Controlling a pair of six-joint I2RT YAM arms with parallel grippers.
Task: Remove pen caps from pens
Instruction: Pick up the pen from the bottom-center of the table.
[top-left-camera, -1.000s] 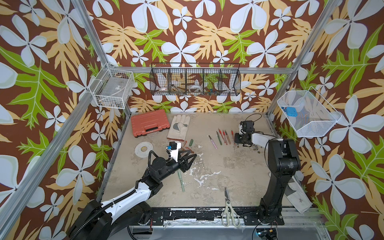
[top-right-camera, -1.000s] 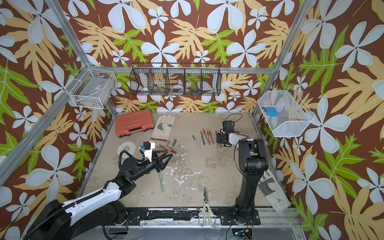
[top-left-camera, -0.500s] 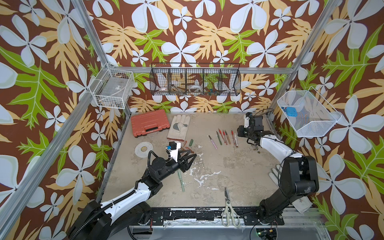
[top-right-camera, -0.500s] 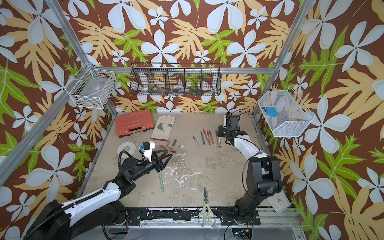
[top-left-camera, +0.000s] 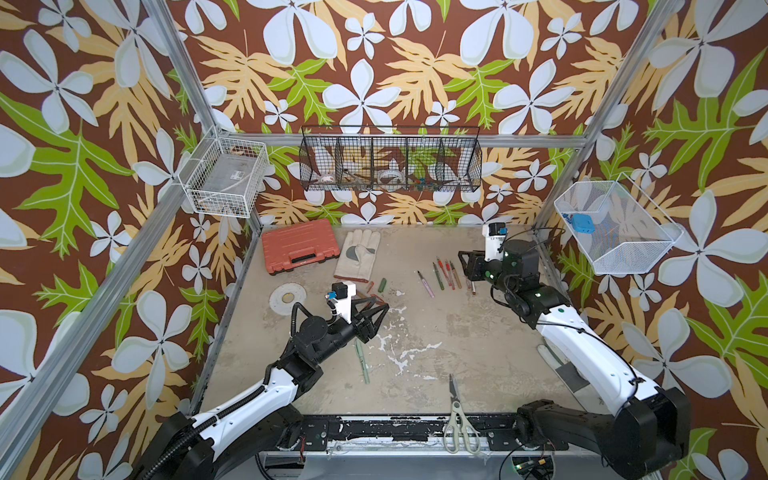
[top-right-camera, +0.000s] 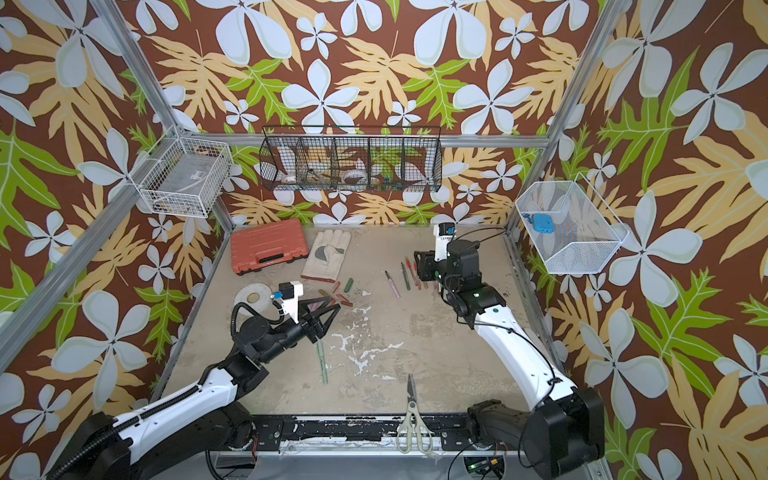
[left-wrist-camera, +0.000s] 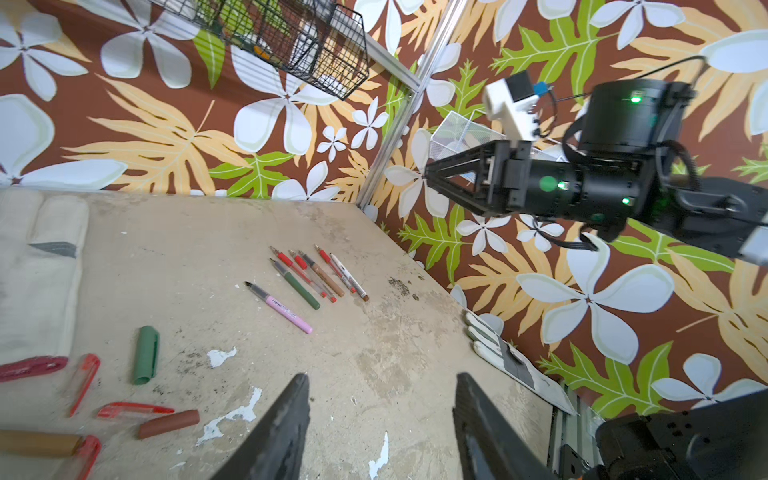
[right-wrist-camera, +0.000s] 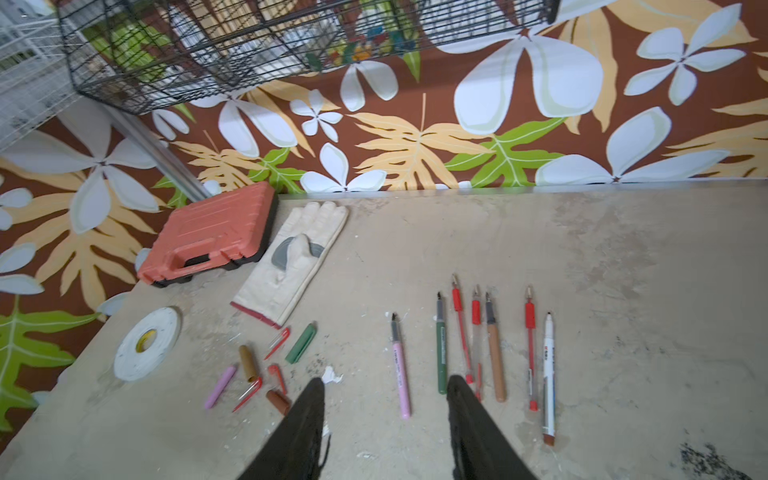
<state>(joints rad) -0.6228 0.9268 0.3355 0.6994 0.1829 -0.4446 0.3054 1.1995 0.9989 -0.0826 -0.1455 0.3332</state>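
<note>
Plastic of the thin pale-green pen (top-left-camera: 362, 363) looked light, slippery; I judged mid-barrel best. My left gripper (left-wrist-camera: 382, 376) and right gripper (right-wrist-camera: 386, 378) gaped, empty.

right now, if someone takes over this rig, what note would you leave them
left end effector: open, empty, well above the table.
right end effector: open, empty, by the row of pens.
Things: seven pens lie in a row, tips bare; seven loose caps lie beside the glove; the pale green pen lies apart, by the left arm.
Done: seven uncapped.
Left: the pale green pen; its cap end is hidden.
</note>
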